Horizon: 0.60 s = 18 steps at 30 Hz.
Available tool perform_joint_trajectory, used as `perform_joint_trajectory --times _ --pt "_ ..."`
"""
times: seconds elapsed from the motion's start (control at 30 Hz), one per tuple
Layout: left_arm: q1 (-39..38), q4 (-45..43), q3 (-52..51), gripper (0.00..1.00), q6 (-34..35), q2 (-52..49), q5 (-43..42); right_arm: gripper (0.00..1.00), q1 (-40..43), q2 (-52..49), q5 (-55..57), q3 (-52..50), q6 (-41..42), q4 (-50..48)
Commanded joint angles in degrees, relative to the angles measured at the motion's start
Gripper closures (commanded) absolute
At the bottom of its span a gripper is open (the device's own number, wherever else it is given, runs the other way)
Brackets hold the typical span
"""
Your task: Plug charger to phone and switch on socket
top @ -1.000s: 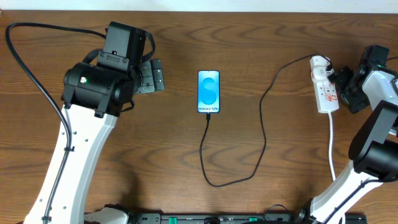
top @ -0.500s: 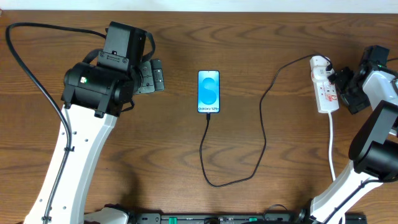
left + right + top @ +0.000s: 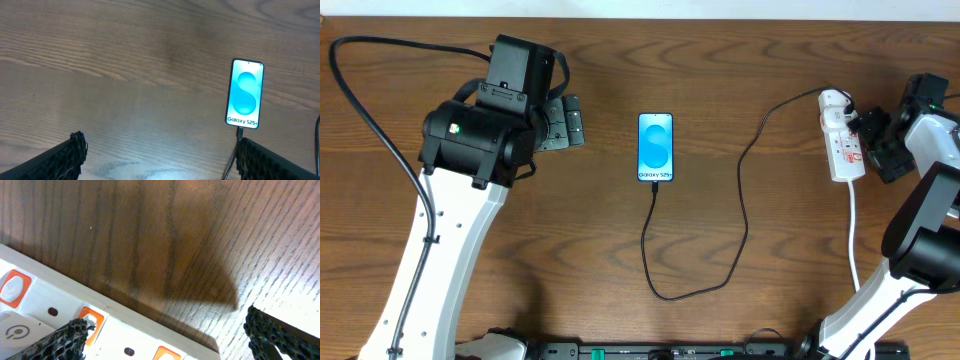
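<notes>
The phone [image 3: 656, 147] lies flat mid-table, screen lit blue and white, reading "Galaxy S25+"; it also shows in the left wrist view [image 3: 244, 93]. The black charger cable [image 3: 744, 200] runs from the phone's bottom edge, loops down and right, then up to the white plug in the white power strip [image 3: 840, 140] at the right. Its connector tip [image 3: 239, 132] sits at the phone's bottom port. My left gripper [image 3: 570, 122] is open and empty, left of the phone. My right gripper [image 3: 876, 140] is open, one finger over the strip's orange switches [image 3: 90, 322].
The strip's white cord [image 3: 853, 225] runs down toward the front edge by the right arm's base. A thick black cable [image 3: 360, 95] arcs over the table at far left. Bare wood [image 3: 125, 75] lies between the left gripper and the phone.
</notes>
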State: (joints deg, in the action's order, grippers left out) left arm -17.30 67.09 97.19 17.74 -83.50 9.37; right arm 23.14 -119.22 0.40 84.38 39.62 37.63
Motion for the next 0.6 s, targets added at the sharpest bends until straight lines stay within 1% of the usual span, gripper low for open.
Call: perform_joint_trajectory --times 0.0,0.1,0.47,0.57 --pt "0.15 0.15 0.31 0.04 -0.74 -0.33 0.74 0.01 -0.74 -0.81 -4.04 -0.17 -2.01 1.01" --pt "0.15 0.15 0.31 0.04 -0.74 -0.33 0.74 0.01 -0.85 -0.81 -4.66 -0.17 -3.72 0.98" --pt "0.15 0.15 0.31 0.03 -0.74 -0.33 0.74 0.01 -0.85 -0.81 -4.66 -0.17 -3.45 1.64" --pt "0.15 0.15 0.31 0.04 -0.74 -0.33 0.74 0.01 -0.81 -0.81 -3.21 -0.17 -2.95 1.55"
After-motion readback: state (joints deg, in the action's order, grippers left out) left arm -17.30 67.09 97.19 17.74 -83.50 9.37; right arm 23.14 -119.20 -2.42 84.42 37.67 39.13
